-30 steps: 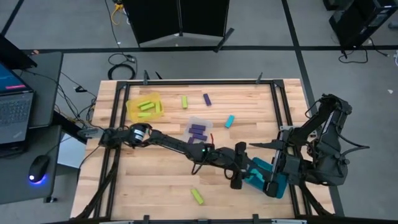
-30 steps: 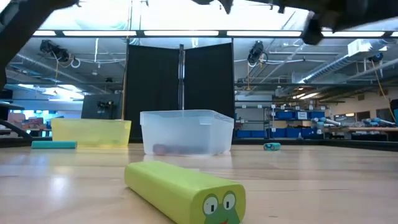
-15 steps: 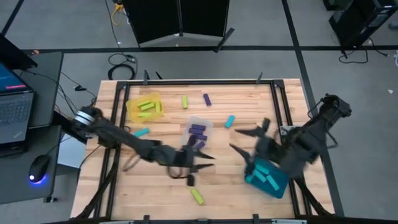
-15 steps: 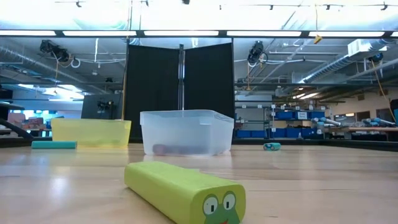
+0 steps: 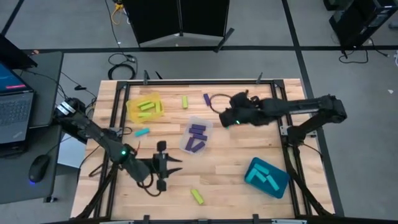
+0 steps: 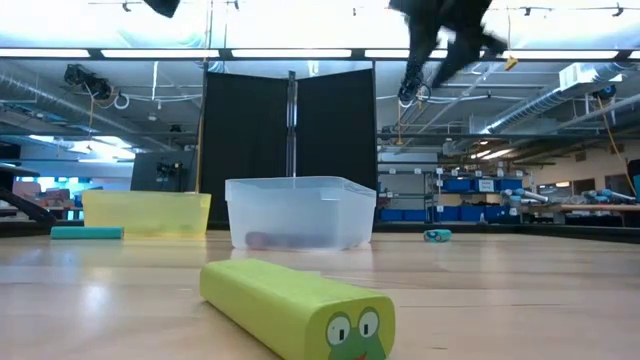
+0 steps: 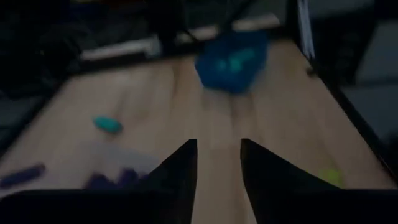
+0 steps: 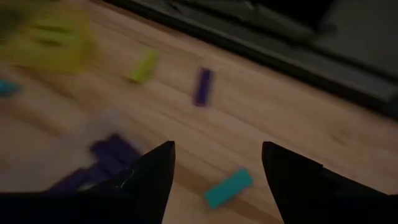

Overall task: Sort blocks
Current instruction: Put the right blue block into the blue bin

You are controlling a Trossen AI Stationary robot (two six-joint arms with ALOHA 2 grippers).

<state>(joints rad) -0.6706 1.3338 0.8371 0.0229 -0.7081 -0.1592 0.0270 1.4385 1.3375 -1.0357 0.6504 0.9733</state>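
Jaws parted above wooden table [image 5: 230, 149], rectangular blocks [image 5: 197, 196].

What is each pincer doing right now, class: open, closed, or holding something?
Left pincer: open, fingers apart, nothing between them, over the table's front left.
Right pincer: open wide and empty, above a cyan block.

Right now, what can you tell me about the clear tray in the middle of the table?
The clear tray is a small rectangular bin of see-through, frosted-looking plastic with rounded corners and a rolled rim, open on top. It stands upright on the wooden table, turned slightly askew, roughly mid-table. Several purple blocks lie inside on its floor, faintly visible through its wall in the low view. No gripper touches it.
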